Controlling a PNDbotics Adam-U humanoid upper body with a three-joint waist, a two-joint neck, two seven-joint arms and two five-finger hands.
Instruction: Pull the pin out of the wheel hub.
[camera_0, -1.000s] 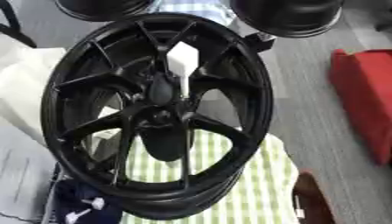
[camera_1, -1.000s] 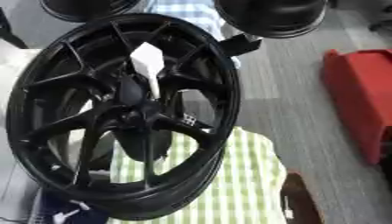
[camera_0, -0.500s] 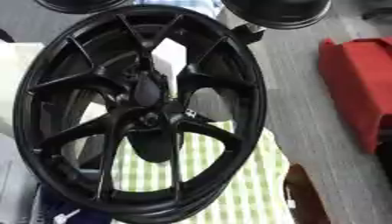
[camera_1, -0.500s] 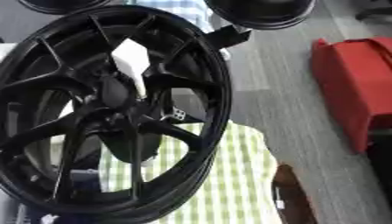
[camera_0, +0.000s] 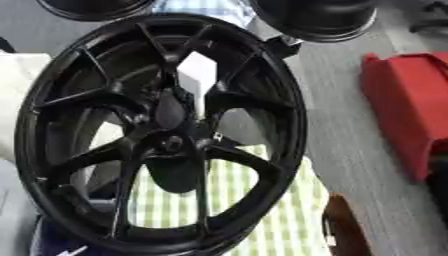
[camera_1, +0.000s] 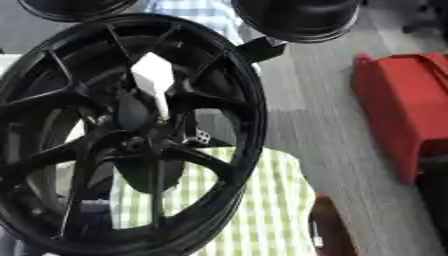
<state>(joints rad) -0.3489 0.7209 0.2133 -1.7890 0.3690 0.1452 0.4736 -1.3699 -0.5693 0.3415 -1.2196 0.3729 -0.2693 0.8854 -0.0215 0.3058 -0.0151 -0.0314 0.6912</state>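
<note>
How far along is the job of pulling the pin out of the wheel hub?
Done: nothing that shows. In hand: nothing; no hand shows at the black wheel. A white piece stands up in front of the spokes, by the hub; I cannot tell if it is the pin. Left: reach in, grip the pin, pull it out.

We look down on a wheel (camera_0: 162, 132) lying face up, filling the left and middle of both views, its hub (camera_0: 171, 142) at the centre where the spokes meet. A block-shaped piece (camera_1: 154, 80) stands up in front of the spokes, by the hub. Behind and below the wheel lies a checked cloth (camera_0: 284, 215), seen through the lower spokes and at the wheel's right. Two more wheels (camera_0: 319, 17) sit at the far edge, above the rim. Well apart to the right, on the floor (camera_1: 306, 115), rests a box-like object (camera_0: 407, 112).
</note>
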